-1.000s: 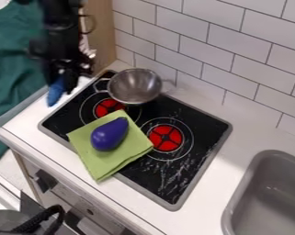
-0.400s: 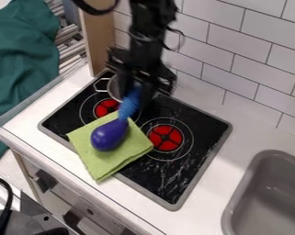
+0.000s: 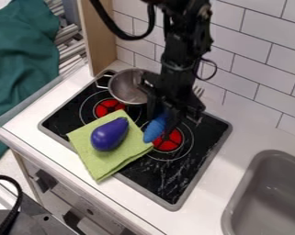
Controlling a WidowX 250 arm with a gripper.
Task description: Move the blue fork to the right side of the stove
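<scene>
The black gripper (image 3: 164, 118) hangs over the stove (image 3: 214, 142), above the right red burner, and is shut on the blue fork (image 3: 154, 130). The fork's blue handle slants down toward the viewer near the green cloth's right corner. Its metal tines stick out behind the gripper on the right, near the wall, while the middle of the fork is hidden by the gripper.
A purple eggplant (image 3: 109, 134) lies on the green cloth (image 3: 125, 153), over the stove's front-left part. Behind it is a metal pot (image 3: 126, 87). A grey sink (image 3: 266, 193) lies to the right, and a tiled wall rises behind.
From the counter left of the stove, the gripper has swung right with the fork, passing over the pot and eggplant to the right burner. The pot, cloth and eggplant have stayed put.
</scene>
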